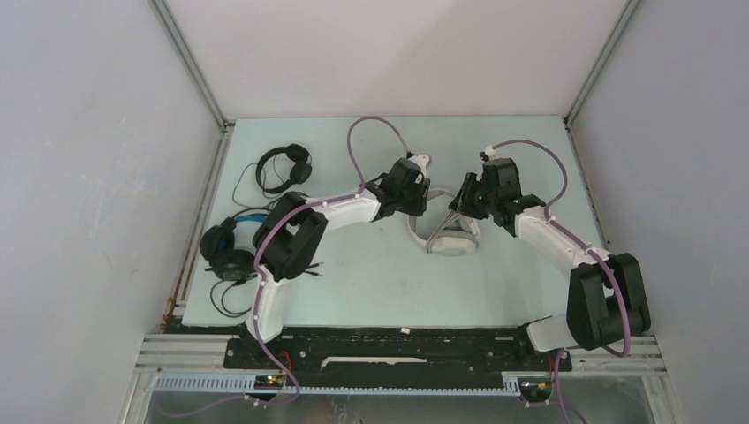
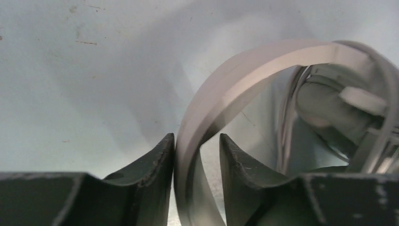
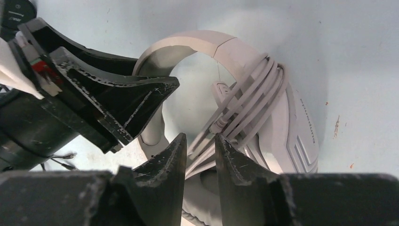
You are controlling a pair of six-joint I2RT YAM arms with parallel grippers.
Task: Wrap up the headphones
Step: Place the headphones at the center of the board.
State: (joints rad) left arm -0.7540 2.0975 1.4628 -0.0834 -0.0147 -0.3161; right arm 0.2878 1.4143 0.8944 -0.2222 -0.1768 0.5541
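The white headphones (image 1: 450, 237) lie at the table's centre, their pale cable (image 3: 249, 99) looped several times round one side of the headband above the earcup (image 3: 287, 136). My left gripper (image 2: 196, 141) is open; the headband (image 2: 244, 70) passes between its jaws and touches only the left finger. My right gripper (image 3: 201, 141) stands open by a narrow gap, with cable strands running across between its tips. Both the left gripper (image 1: 417, 208) and the right gripper (image 1: 461, 205) meet over the headset. A slim black headset (image 1: 284, 166) and a bulkier black one with blue (image 1: 228, 247) lie at the left.
Loose black cables (image 1: 237, 190) trail round the two black headsets near the table's left edge. White walls (image 1: 106, 177) enclose the table on three sides. In the right wrist view the left gripper's fingers (image 3: 117, 103) sit close beside mine.
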